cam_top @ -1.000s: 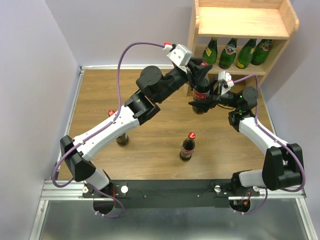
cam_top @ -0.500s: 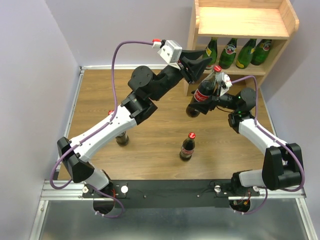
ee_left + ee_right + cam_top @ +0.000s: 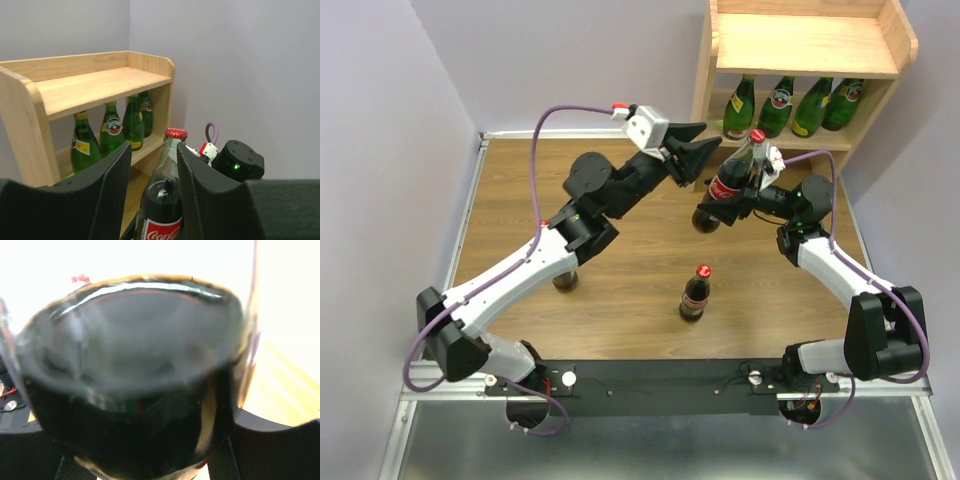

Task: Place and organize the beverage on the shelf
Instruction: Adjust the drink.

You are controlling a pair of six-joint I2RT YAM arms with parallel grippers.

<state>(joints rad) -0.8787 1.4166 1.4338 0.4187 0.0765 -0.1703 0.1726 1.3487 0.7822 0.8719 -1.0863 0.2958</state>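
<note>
A dark cola bottle [image 3: 728,183] with a red cap hangs tilted above the floor, cap toward the shelf [image 3: 807,45], and my right gripper [image 3: 748,190] is shut on its body. That bottle [image 3: 130,375] fills the right wrist view, with the right gripper [image 3: 150,460] closed around it. My left gripper [image 3: 704,152] stands open just left of the bottle, apart from it. In the left wrist view the bottle [image 3: 165,200] shows beyond the left gripper [image 3: 154,155]. Several green bottles [image 3: 792,104] stand on the shelf's lower tier, whose top board is bare.
A second cola bottle [image 3: 695,293] stands upright mid-floor. A third [image 3: 565,280] stands mostly hidden under my left arm. Lilac walls close in the wooden floor at left, back and right. The shelf's left side panel [image 3: 703,80] is close behind the left gripper.
The left gripper has opened off the cola bottle and drawn back to the left. The bottle, held by the right gripper, has tipped with its cap toward the shelf.
</note>
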